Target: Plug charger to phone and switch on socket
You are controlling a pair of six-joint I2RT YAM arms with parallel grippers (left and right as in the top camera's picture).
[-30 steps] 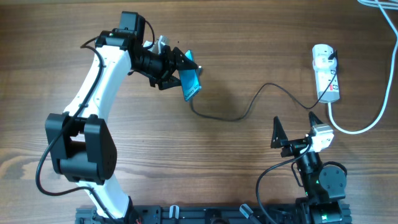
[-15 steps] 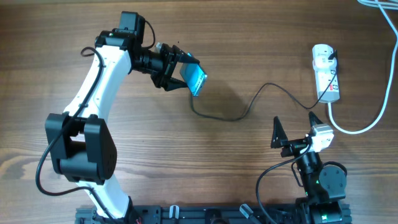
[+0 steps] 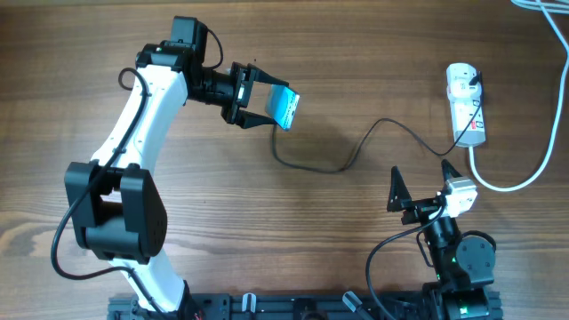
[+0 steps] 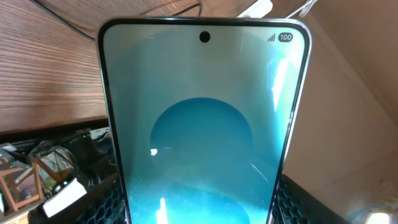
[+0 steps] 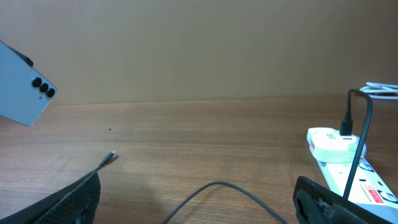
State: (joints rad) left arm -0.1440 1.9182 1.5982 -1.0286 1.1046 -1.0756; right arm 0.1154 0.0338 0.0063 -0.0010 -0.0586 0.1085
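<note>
Your left hand is holding the phone by its long edges, lifted off the desk toward the far left. In the left wrist view the glowing cyan screen is filling about half of the frame. The phone's lower end is running off the bottom, so its port is hidden from you. From the right wrist view you are seeing only part of the phone's pale blue back with three lenses, cut off by the left edge.

The charger is lying in loose curves across the desk between the phone and the socket. Its free end is sitting on the wood just below the raised phone, not touching it. The small tip is barely showing in the right wrist view and is too fine to make out from overhead. The other end is sitting plugged into the socket at the far right, with a thick white cord looping beside it. You cannot tell the switch's position.

Your right hand is hanging spread wide near the front right, gripping nothing.
</note>
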